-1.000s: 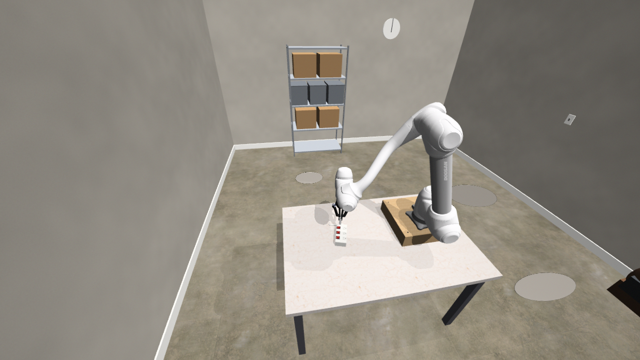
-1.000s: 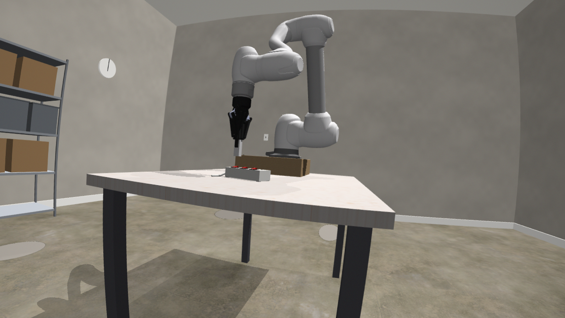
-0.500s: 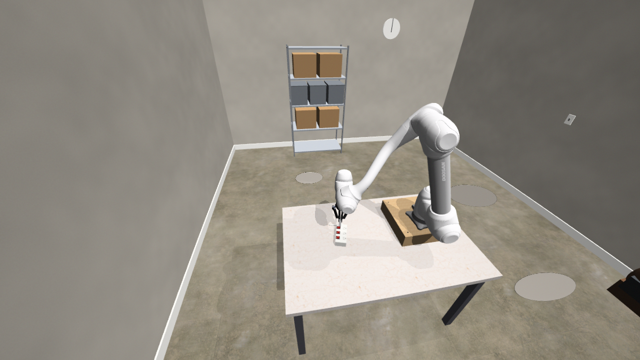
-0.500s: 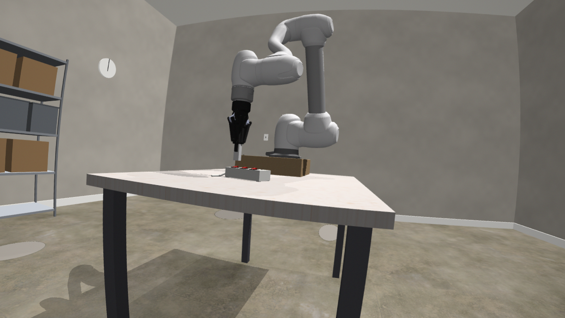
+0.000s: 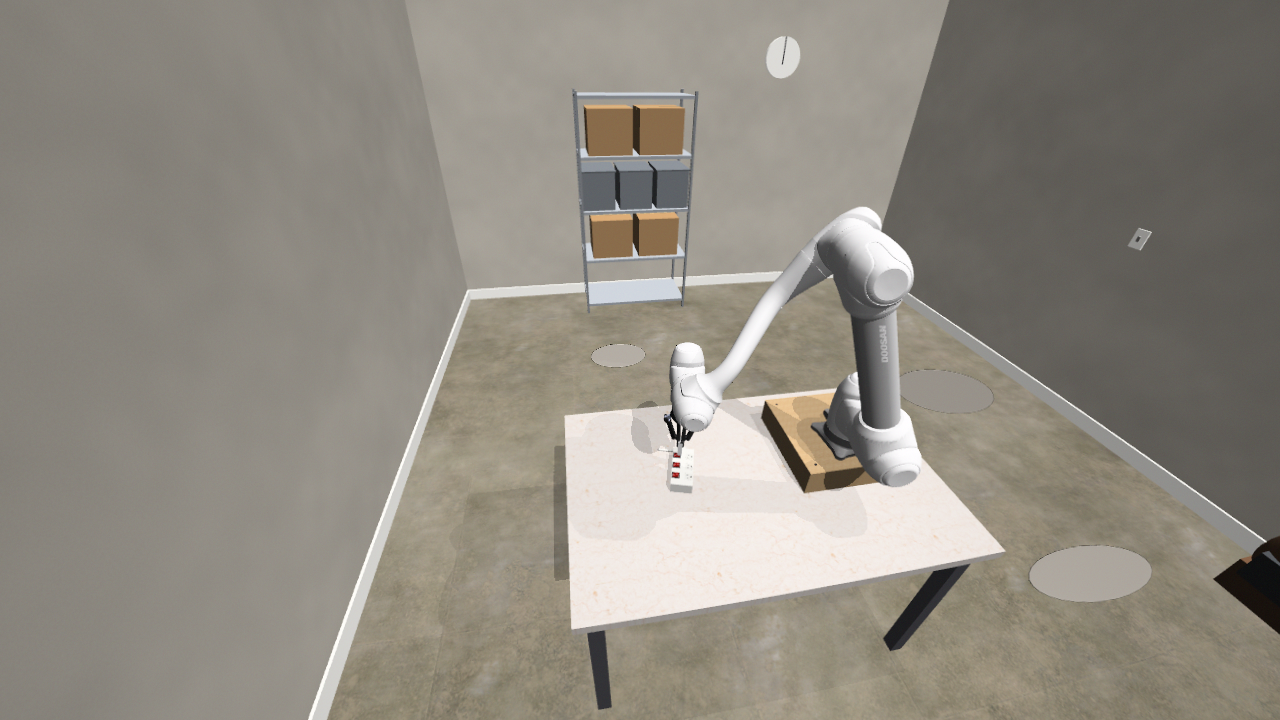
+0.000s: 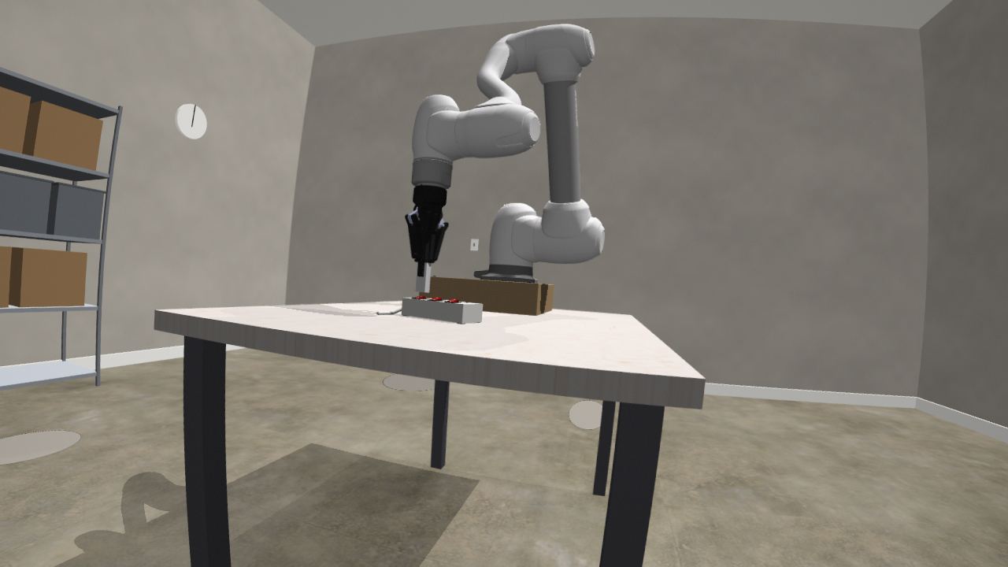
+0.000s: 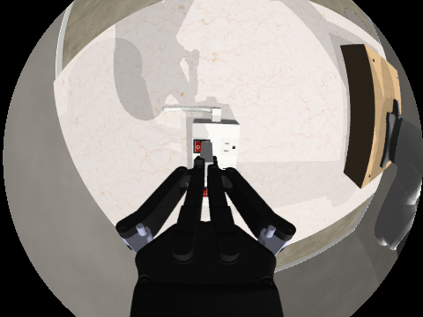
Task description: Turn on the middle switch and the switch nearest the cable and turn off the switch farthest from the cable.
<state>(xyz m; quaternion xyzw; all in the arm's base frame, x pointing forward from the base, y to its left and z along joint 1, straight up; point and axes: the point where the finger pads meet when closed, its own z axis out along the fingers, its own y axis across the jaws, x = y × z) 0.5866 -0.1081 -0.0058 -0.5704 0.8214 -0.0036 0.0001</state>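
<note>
A white power strip (image 5: 682,472) (image 6: 442,308) (image 7: 222,137) with three red switches lies flat on the table (image 5: 760,546) (image 6: 450,345) (image 7: 118,123), right way up. Its thin cable (image 7: 185,107) (image 6: 386,310) leaves the end away from the camera in the top view. My gripper (image 5: 682,439) (image 6: 421,285) (image 7: 206,150) is shut and empty, fingertips pointing down just above the strip's cable end. In the wrist view the fingers hide most of the strip; one red switch (image 7: 200,146) shows beyond the tips. I cannot tell the switches' positions.
The arm's base stands on a wooden block (image 5: 796,438) (image 6: 493,294) (image 7: 376,100) at the table's back right. A shelf rack (image 5: 635,197) (image 6: 49,211) with boxes stands by the far wall, off the table.
</note>
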